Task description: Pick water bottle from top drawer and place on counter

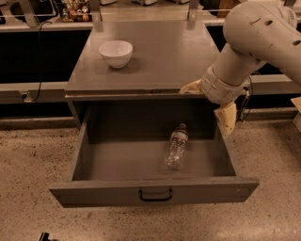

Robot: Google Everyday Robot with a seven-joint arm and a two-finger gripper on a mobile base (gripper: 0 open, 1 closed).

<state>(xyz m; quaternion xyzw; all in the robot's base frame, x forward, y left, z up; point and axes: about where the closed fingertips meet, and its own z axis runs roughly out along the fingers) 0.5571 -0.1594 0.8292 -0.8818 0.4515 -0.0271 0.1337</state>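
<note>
The water bottle (176,147) lies on its side in the open top drawer (117,162), right of centre, dark cap pointing to the back. The drawer's front panel with its dark pull handle (155,194) faces me. My gripper (209,103) is open, with one cream finger (190,88) over the counter's front right edge and the other (227,117) over the drawer's right wall. It hangs above and to the right of the bottle, holding nothing. The grey counter (164,52) is above the drawer.
A white bowl (116,52) stands on the counter's back left. A shelf with small items (75,10) runs behind the counter. Dark openings flank the cabinet on both sides. Speckled floor (33,160) surrounds the drawer.
</note>
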